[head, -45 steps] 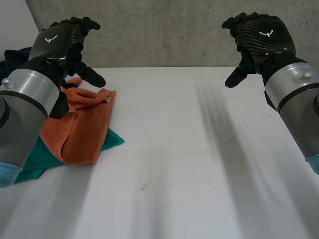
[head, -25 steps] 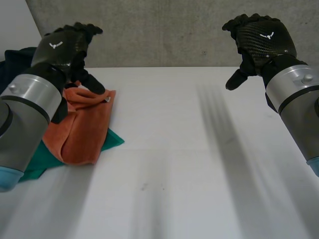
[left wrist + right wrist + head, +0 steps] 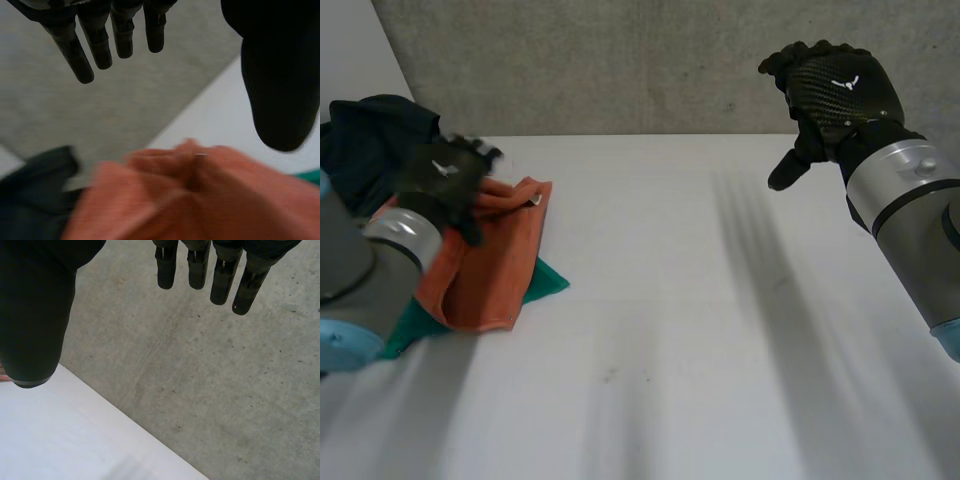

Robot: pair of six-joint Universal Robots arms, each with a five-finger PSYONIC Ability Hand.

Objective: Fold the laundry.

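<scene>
1. Smooth white counter (image 3: 720, 350). At its left, a flat green cloth (image 3: 548, 279) peeks from under a soft, rumpled orange cloth (image 3: 495, 265).
2. Left hand (image 3: 442, 178) has dropped low over the orange cloth's far part, its fingers (image 3: 100, 45) straight and released.
3. Dark cloth (image 3: 370, 140) is heaped far left.
4. Right hand (image 3: 832, 92) hangs far right, fingers (image 3: 198, 270) loose and empty, before a rough concrete wall (image 3: 620, 60).

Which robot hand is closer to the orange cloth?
Left. The left hand is right over the orange cloth; the right hand is raised far across the table.
</scene>
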